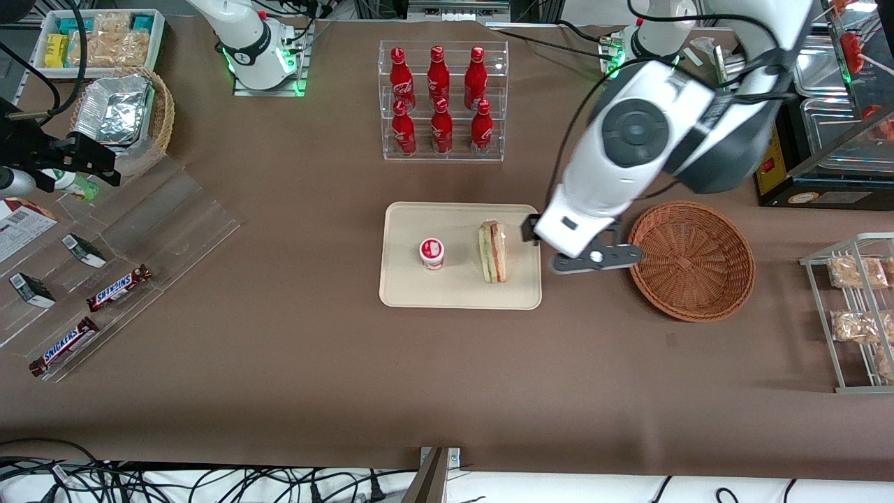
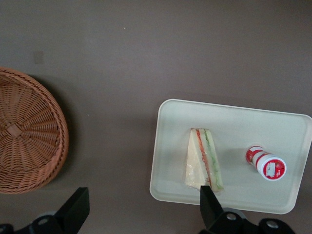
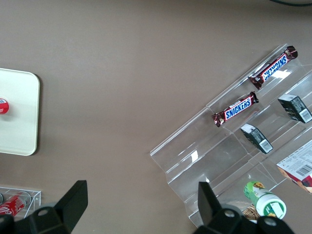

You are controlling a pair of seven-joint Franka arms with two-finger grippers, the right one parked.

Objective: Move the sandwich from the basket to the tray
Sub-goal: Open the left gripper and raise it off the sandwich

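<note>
Now the sandwich [image 1: 492, 251] lies on the tray [image 1: 461, 293], pale bread with green, red and pink layers, beside a small cup [image 1: 431, 253]. The gripper [image 2: 141, 214] hangs spread above the tray's edge nearest the basket [image 1: 691, 260], holding nothing; the arm partly hides its fingers from the front.

A small white cup with a red lid label [image 1: 431, 253] is seen standing upright on the cream tray. Six red cola bottles [image 1: 438, 98] are held in two rows in a clear acrylic rack [image 1: 443, 152], farther from the front camera. Toward the parked arm's end of the table, two Snickers bars [image 1: 119, 288] and two small dark boxes [image 1: 84, 250] are laid on clear acrylic stepped shelves [image 1: 174, 223]. A lighter tan wicker basket [image 1: 162, 112] with foil containers [image 1: 114, 108] is set nearby. Toward the working arm's end, packaged snacks [image 1: 858, 272] are kept on a wire rack [image 1: 824, 260].
</note>
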